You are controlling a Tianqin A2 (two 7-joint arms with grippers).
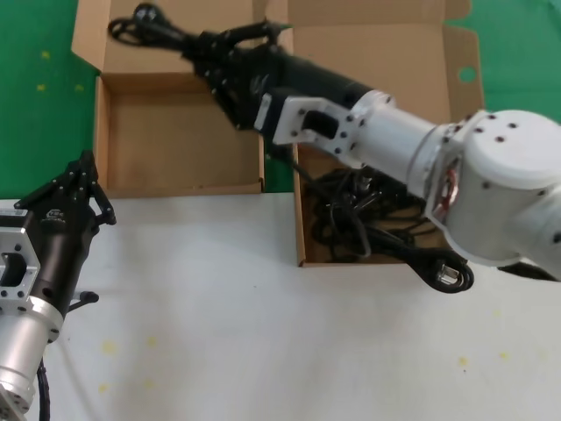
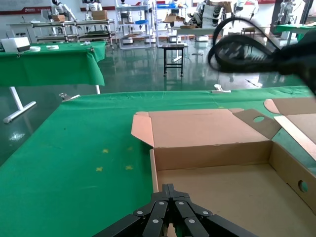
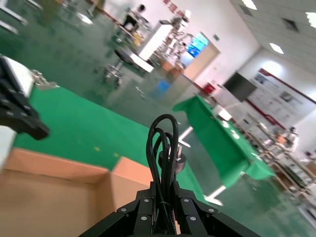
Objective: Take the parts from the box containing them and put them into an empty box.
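One bundled black rubbery cord (image 1: 145, 26) sits clamped in the right pincer (image 1: 197, 44), over the shallow brown cardboard box (image 1: 175, 140), long axis pointing away from the arm. Remaining cords (image 1: 377, 224) are partly hidden under that arm. The right wrist view shows the plug. Left pincer (image 1: 81, 175) rests closed, empty, above the white surface (image 1: 263, 333).

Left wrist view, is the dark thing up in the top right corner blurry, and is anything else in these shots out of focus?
Left wrist view: yes, the held cord bundle and the right gripper beside it are smeared. Right wrist view: the cord is sharp, the hall behind soft. Head view: evenly lit, with the left gripper crisp.
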